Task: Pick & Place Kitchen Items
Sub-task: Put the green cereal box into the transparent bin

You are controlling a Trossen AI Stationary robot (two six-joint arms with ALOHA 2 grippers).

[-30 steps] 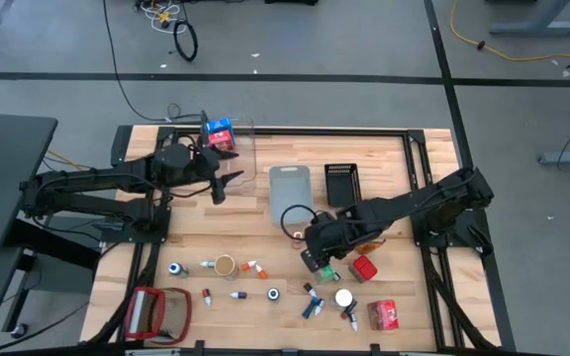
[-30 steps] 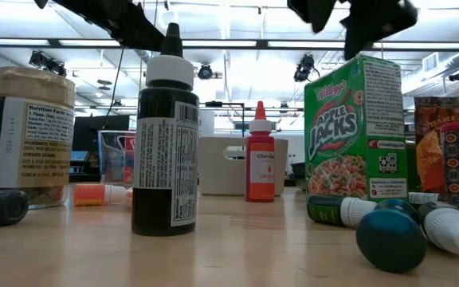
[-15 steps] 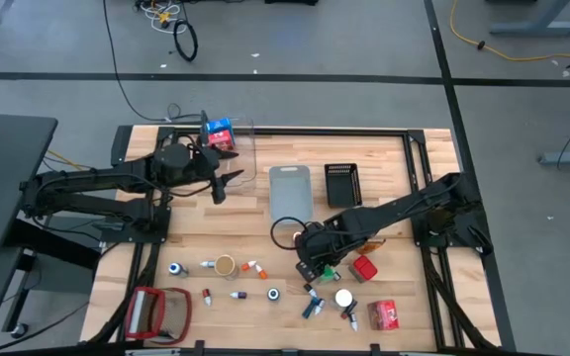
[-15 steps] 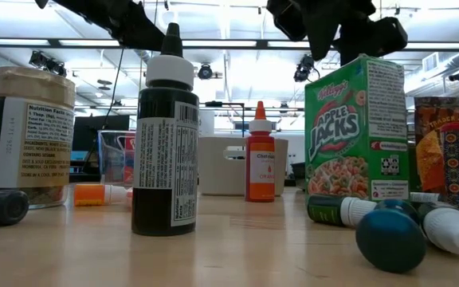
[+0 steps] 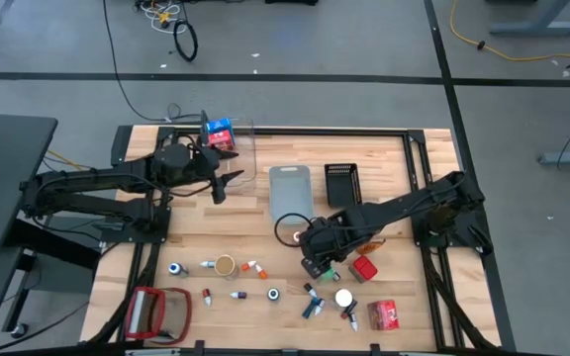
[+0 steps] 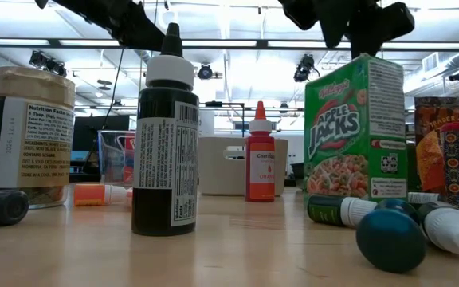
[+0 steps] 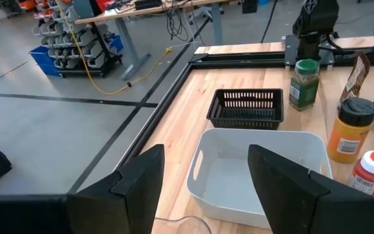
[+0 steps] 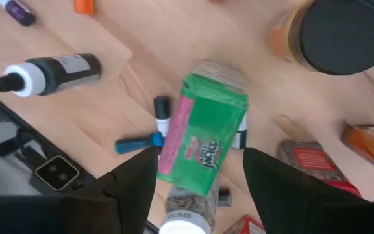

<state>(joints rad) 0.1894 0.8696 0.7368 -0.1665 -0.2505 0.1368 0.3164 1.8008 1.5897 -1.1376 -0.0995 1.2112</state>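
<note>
A green cereal carton [image 8: 203, 140] stands upright on its base on the table [image 5: 265, 232], right of the middle [image 5: 331, 269]. My right gripper [image 8: 200, 156] hangs open just above it, pointing down, one finger on each side of the carton's top [image 6: 357, 62] without touching it. My left gripper [image 5: 234, 166] is held open over the table's far left part, with nothing between its fingers [image 7: 206, 156]. Small bottles, such as a dark one [image 6: 166, 135] and a red one [image 6: 260, 155], and a brown jar [image 5: 226, 265] stand or lie along the near part.
A clear bin [image 5: 245, 138] at the far left holds a blue and red carton [image 5: 219, 129]. A grey bin [image 5: 290, 188] and a black basket [image 5: 341, 183] sit mid-table. Red cartons [image 5: 364, 268] [image 5: 383, 314] and a white-lidded jar [image 5: 344, 297] crowd the green carton. A red-framed object [image 5: 156, 311] lies near left.
My right gripper has dipped toward the green carton's top, swung a little to the side, then come back up slightly, turning somewhat as it went. It has stayed open. The carton has not moved.
</note>
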